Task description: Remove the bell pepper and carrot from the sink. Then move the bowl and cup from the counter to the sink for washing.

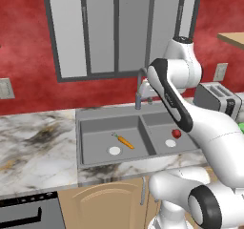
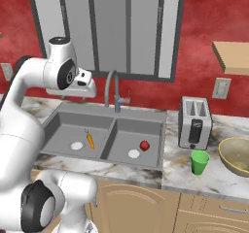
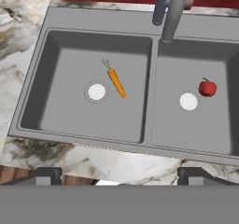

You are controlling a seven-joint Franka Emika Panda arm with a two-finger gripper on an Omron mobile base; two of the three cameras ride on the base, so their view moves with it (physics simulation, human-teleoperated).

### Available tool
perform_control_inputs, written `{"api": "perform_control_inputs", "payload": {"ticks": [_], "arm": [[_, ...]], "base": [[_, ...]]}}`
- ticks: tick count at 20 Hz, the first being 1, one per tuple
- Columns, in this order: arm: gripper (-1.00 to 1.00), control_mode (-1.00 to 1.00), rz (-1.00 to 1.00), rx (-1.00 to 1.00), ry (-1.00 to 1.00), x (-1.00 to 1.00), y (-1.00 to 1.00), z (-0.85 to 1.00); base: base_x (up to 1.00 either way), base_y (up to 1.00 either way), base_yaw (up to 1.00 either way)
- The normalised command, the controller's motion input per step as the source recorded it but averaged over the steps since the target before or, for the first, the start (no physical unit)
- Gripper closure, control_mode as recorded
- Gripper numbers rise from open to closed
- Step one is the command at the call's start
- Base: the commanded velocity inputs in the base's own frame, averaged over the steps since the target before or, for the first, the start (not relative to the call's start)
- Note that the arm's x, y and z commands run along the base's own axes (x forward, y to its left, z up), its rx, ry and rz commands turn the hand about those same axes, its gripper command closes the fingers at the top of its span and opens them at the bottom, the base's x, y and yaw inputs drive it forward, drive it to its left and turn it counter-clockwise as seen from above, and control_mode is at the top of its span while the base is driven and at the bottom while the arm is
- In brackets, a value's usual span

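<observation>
Hand view: pincer [image 3: 119, 174] wide open, empty, high above sink [image 3: 154, 27]. Carrot [image 3: 116, 82] left basin, bell pepper [image 3: 207, 87] right. Removal step pending; next descend onto one.

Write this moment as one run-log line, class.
gripper: open, above sink | carrot: left basin | bell pepper: right basin | cup, bowl: on counter

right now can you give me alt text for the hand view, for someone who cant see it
A grey metal double-basin sink seen from above: a slim orange carrot with a green top lies in the left basin beside its round white drain, and a small glossy red bell pepper sits in the right basin next to its drain. A curved grey faucet rises at the back, with veined marble counter around the sink.
</observation>
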Motion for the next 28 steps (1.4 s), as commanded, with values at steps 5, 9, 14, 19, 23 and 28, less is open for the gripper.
{"api": "perform_control_inputs", "payload": {"ticks": [5,9,14,19,23,28], "arm": [[-1.00,-1.00,0.00,0.05,0.00,-0.06,0.26,-0.10],[-1.00,-1.00,0.00,0.02,0.00,-0.05,0.16,-0.13],[-1.00,-1.00,0.00,0.00,0.00,-0.03,0.19,-0.15],[-1.00,-1.00,0.00,-0.03,0.00,0.00,0.25,-0.19],[-1.00,-1.00,0.00,-0.07,0.00,0.04,0.18,-0.21],[-1.00,-1.00,0.00,-0.09,0.00,0.09,0.16,-0.23]], "base": [[0.00,0.00,0.00],[0.00,0.00,0.00],[0.00,0.00,0.00],[0.00,0.00,0.00],[0.00,0.00,0.00],[0.00,0.00,0.00]]}}
